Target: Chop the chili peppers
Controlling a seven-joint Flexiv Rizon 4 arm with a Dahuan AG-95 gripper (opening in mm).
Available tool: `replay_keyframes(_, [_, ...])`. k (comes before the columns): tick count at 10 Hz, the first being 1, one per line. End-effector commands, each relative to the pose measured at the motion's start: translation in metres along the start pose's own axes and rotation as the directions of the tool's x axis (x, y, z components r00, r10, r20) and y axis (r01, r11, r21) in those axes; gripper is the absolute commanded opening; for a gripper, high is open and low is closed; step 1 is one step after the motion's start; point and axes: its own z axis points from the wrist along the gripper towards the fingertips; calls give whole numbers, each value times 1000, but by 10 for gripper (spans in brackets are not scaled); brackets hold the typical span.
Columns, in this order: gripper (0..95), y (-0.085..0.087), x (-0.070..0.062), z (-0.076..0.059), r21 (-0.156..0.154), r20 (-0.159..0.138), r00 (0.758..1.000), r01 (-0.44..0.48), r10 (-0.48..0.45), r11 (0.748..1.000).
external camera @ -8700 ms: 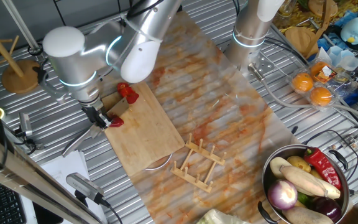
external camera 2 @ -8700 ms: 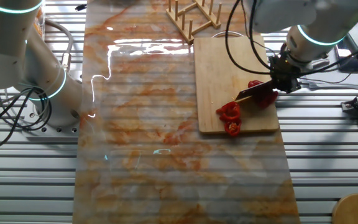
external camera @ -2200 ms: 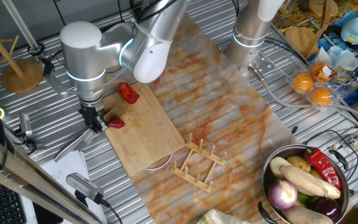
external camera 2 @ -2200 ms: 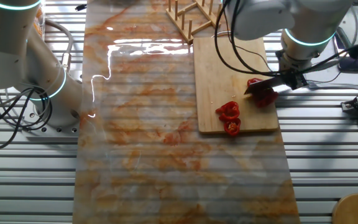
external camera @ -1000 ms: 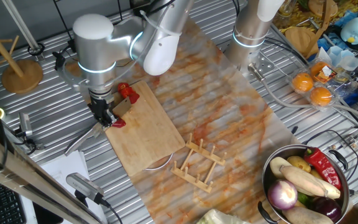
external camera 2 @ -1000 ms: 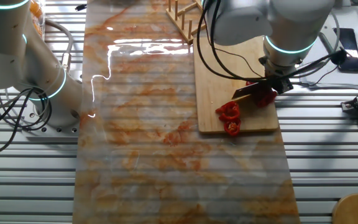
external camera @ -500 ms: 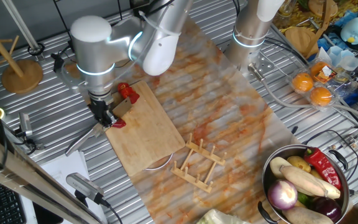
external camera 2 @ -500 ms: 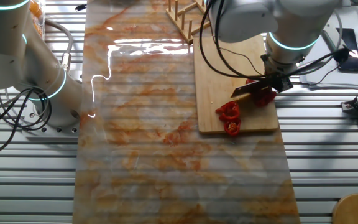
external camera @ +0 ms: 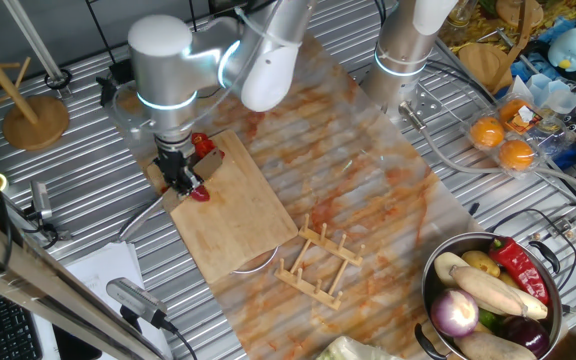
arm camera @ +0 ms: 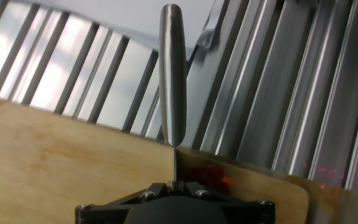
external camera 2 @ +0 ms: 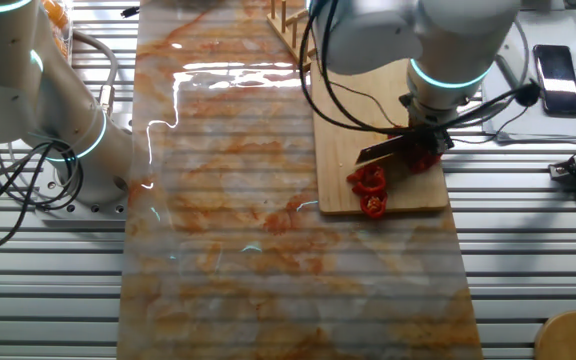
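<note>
Fingers clenched on a knife (external camera 2: 380,150) above the cutting board.
Gripper (external camera: 181,176) hangs over the wooden cutting board (external camera: 233,215), at its 10 o'clock corner in one fixed view, blade edge-on in the hand view. Chili peppers (external camera 2: 371,186) lie cut into red chunks at the board's 6 o'clock end in the other fixed view, just beside the blade, on the wooden surface (external camera 2: 528,240).
</note>
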Motion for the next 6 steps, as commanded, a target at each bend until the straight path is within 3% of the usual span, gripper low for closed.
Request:
replay_keyframes(1, [0,2,3,1,28,-42,999,-6,7,1000])
replay_keyframes(3, [0,1,4,2,25,-30,1000,-4,5,1000])
replay_keyframes(5, [0,2,-5,1,30,-21,1000,-14,14,999])
replay_keyframes(6, [0,3,-11,-1,48,-26,999,-18,19,999])
